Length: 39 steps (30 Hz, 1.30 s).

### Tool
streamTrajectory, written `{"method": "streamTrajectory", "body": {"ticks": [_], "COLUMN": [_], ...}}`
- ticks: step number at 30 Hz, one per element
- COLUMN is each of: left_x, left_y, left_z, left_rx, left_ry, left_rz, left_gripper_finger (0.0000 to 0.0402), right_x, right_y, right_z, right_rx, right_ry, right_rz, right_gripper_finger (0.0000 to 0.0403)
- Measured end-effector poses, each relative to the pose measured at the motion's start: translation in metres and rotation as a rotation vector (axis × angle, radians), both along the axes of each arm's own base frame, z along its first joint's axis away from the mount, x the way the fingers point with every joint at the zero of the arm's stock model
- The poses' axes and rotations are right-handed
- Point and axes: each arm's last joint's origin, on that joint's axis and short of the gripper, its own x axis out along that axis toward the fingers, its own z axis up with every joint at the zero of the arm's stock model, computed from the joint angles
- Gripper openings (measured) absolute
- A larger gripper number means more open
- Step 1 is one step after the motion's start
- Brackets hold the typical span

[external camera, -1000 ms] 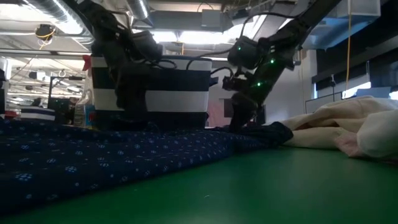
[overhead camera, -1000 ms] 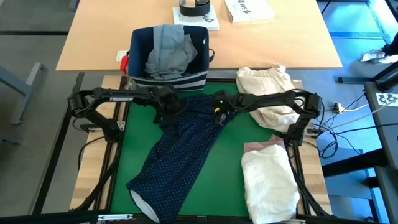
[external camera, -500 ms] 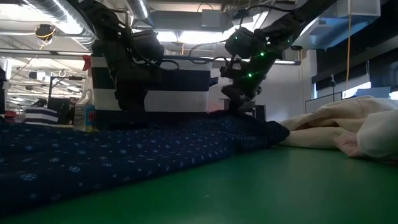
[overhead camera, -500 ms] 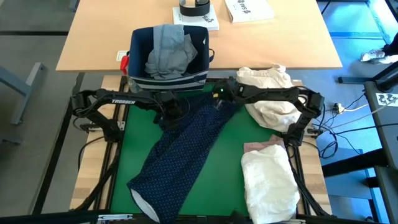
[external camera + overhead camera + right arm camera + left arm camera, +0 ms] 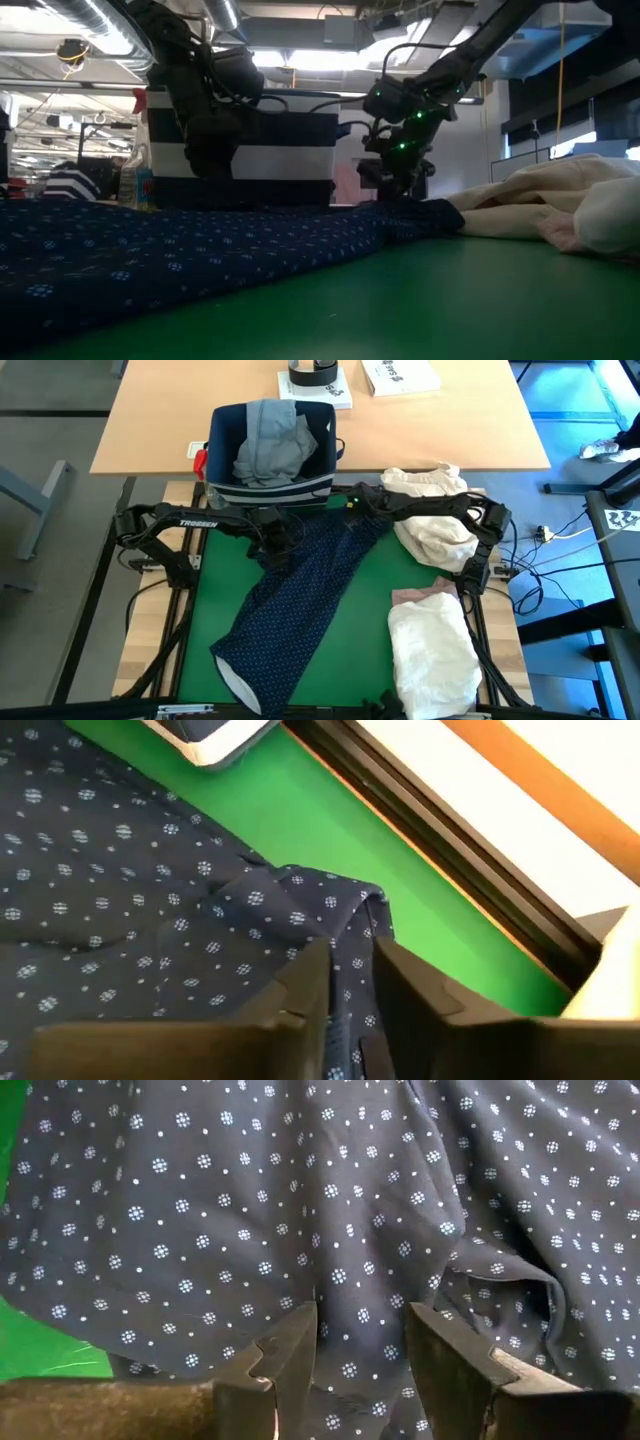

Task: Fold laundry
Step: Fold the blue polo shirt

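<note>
The right tool pinched the navy dotted shirt (image 5: 300,595) at its twelve-o'clock edge, left tool (image 5: 360,1370) part open over the cloth and right tool (image 5: 347,982) now opening, likely to spread it flat on the desk (image 5: 365,650).

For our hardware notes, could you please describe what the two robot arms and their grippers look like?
Both arms are black and slender. The left arm carries white TROSSEN lettering; the right arm shows green lights near its wrist. Each gripper has two dark, blocky fingers.

The right gripper (image 5: 362,512) now sits at the far edge of the green mat, up from mid-mat a second ago, its fingers (image 5: 300,982) letting go of a fold of the navy dotted shirt (image 5: 300,595), whose top edge has stretched toward the striped bin (image 5: 270,485) and lies flatter.
</note>
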Motion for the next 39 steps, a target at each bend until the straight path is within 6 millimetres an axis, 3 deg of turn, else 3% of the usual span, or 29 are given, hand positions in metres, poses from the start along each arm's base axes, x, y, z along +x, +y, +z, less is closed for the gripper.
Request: {"method": "streamTrajectory", "body": {"ticks": [3,7,13,17,23,31,35,39], "left_x": [-0.001,-0.003,-0.019,-0.035,-0.041,-0.037,-0.037,-0.039], "left_y": [0.000,-0.001,-0.010,-0.015,-0.021,-0.020,-0.017,-0.017], "left_z": [0.008,0.036,0.071,0.055,0.009,-0.012,-0.015,-0.016], "left_rx": [-0.012,-0.022,0.002,0.050,0.070,0.210,0.262,0.280], "left_ry": [0.022,0.034,-0.061,-0.054,-0.054,-0.047,-0.002,0.047], "left_rz": [-0.003,-0.001,-0.120,-0.201,-0.227,-0.185,-0.156,-0.184], "left_gripper_finger": [0.0151,0.0151,0.0151,0.0151,0.0151,0.0149,0.0112,0.0035], "right_x": [0.000,-0.001,0.000,0.011,0.021,0.019,0.019,0.019], "right_y": [0.001,0.006,0.028,0.046,0.066,0.076,0.076,0.076], "right_z": [0.013,0.049,0.076,0.077,0.067,0.054,0.054,0.054], "right_rx": [0.040,0.140,0.192,0.149,0.103,0.100,0.122,0.127], "right_ry": [0.034,0.003,-0.094,-0.112,-0.166,-0.151,-0.167,-0.168], "right_rz": [0.008,0.088,0.265,0.340,0.402,0.356,0.333,0.337], "right_gripper_finger": [0.0122,0.0163,0.0191,0.0193,0.0193,0.0193,0.0193,0.0193]}}
